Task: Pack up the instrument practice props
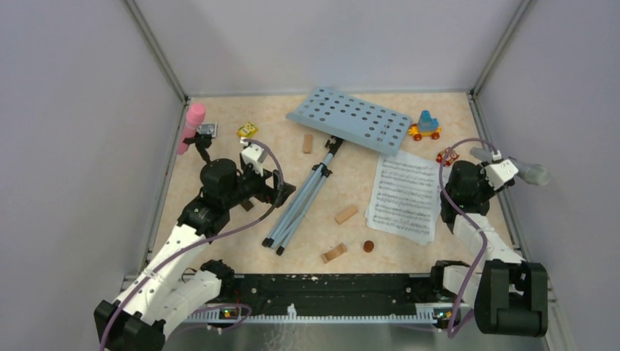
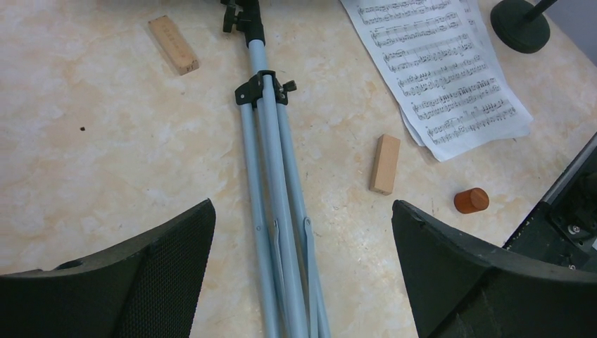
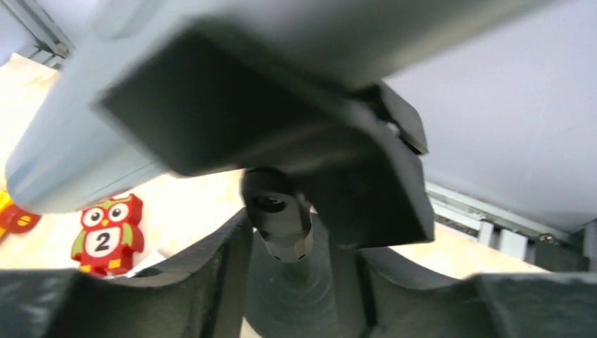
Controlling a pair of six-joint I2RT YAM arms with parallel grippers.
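Fingers [image 2: 162, 271] of the left gripper [image 2: 303, 211], spread wide, hang astride the grey-blue tripod legs [image 2: 271, 155], whose long axis runs ahead between them toward the music rack [image 1: 349, 119]; whether the right gripper [image 1: 501, 170] pinches the silver microphone [image 1: 532, 174] cannot be told.

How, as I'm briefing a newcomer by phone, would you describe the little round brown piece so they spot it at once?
Start at the white sheet-music pages on the right half of the table. Just off their near left corner sits the small brown cylinder. Unlike the pale, rectangular wooden blocks nearby, it is round and dark reddish-brown.
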